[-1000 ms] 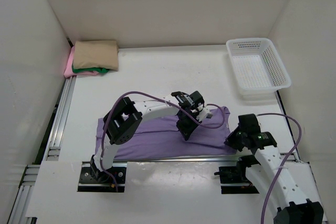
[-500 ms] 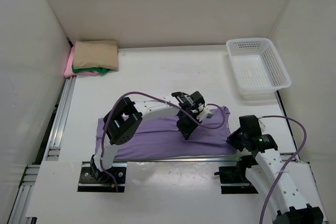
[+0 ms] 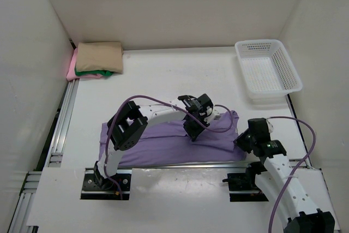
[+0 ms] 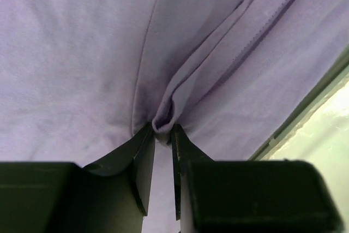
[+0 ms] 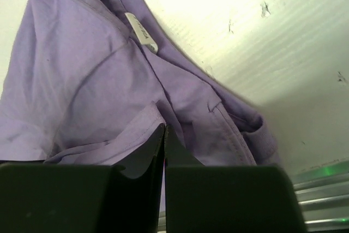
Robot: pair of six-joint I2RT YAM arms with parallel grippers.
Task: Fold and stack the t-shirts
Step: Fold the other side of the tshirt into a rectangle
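The lavender t-shirt [image 3: 158, 145] lies spread across the near part of the table. My left gripper [image 3: 192, 136] is down on its middle. In the left wrist view its jaws [image 4: 162, 129] stand a narrow gap apart, with a small raised fold of the lavender cloth [image 4: 82, 53] loose between the tips. My right gripper [image 3: 240, 141] is at the shirt's right end, shut on the hem there [image 5: 164, 126], and the cloth [image 5: 82, 80] is bunched and lifted around it. The tan t-shirt [image 3: 100, 56] tops a folded stack at the back left, over the dark green [image 3: 92, 72] and pink [image 3: 72, 66] ones.
A white mesh basket [image 3: 268, 72] stands at the back right. White walls close in the table on three sides. A metal rail [image 3: 60, 129] runs along the left edge and another along the front. A white neck label [image 5: 140, 32] shows on the shirt.
The right gripper has drawn the shirt's right end slightly away from me, bunching it. The left gripper has shifted slightly away from me and its jaws have parted a little.
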